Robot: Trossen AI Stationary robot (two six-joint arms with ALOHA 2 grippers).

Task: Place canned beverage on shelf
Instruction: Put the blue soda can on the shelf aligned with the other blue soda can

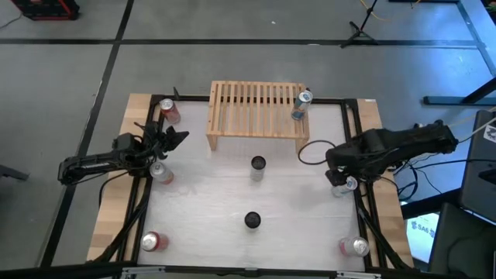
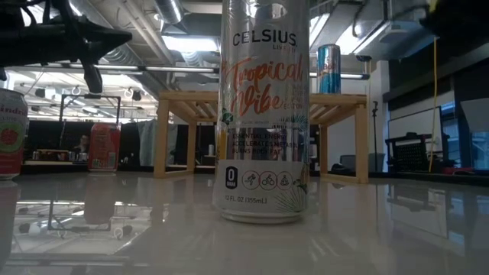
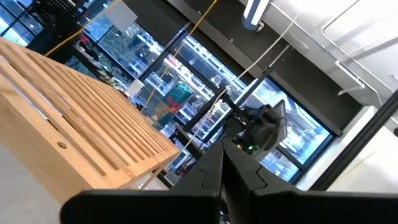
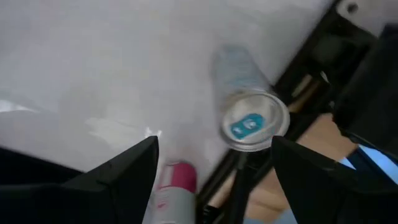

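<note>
A: Where is the can nearest the active arm?

B: A silver can [image 1: 346, 184] with a blue-marked top stands upright on the white table [image 1: 209, 194], close to its right edge. In the right wrist view this can [image 4: 249, 109] lies between the two dark fingers and beyond them, untouched.

A: State of the right gripper [image 1: 339, 180]?

B: Spread wide and holding nothing. It hangs directly over that can. A second can with a pink label [image 4: 171, 193] shows near one finger in the right wrist view.

A: Location of the shelf [image 1: 256, 112]?

B: At the far middle of the table. One blue-and-silver can [image 1: 301, 105] already stands upright on its slatted top, at the right end. The low view shows this can [image 2: 328, 69] on top of the wooden rack [image 2: 260, 103].

A: State of the left gripper [image 1: 172, 138]?

B: Clenched shut with nothing between the fingers. It sits at the left side of the table, raised, pointing toward the shelf. In the left wrist view the fingertips [image 3: 224, 163] meet, with the shelf [image 3: 68, 137] beside them.

A: Other cans?

B: A red can [image 1: 167, 110] stands at the far left corner, another [image 1: 160, 172] just below the left gripper, and one red can [image 1: 151, 242] at the near left. A can [image 1: 354, 247] stands at the near right. Two dark-topped cans stand in the middle: one [image 1: 257, 166] in front of the shelf, one [image 1: 253, 220] nearer the front edge. The nearer one fills the low view as a tall white can [image 2: 263, 114].
</note>
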